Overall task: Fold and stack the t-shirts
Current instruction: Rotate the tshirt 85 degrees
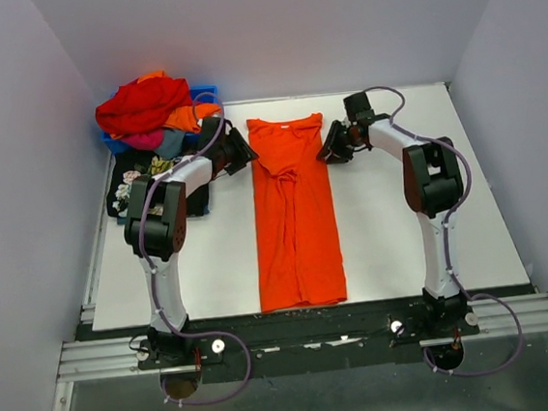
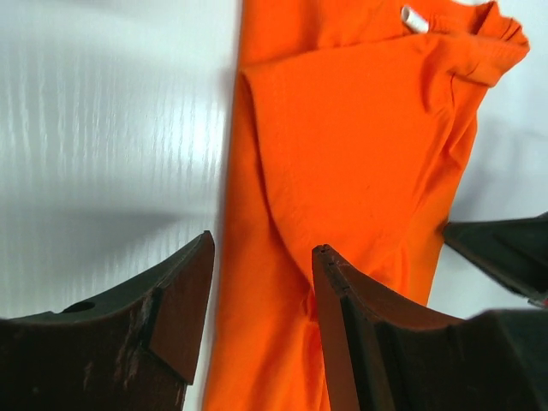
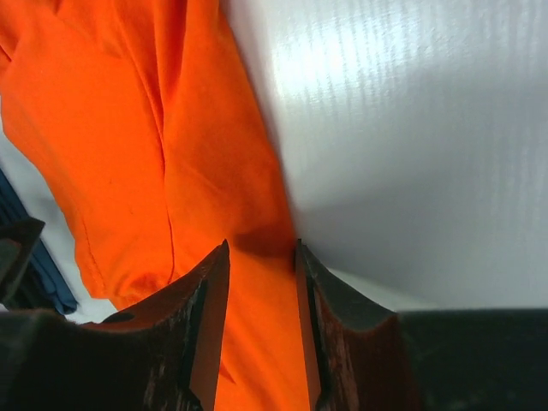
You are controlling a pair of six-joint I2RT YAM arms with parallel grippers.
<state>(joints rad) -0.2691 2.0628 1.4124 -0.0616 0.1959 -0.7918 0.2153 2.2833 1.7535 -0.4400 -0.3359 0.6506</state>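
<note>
Bright orange cloth t-shirt [image 1: 294, 213] lies as a long narrow strip down the middle of the white desk [image 1: 404, 242], long axis near to far, collar at the far end. You have both arms level at that collar end: the left jaws gape wide astride its left edge. The right jaws sit narrowly parted over its right edge, and you cannot tell whether they pinch it.
</note>
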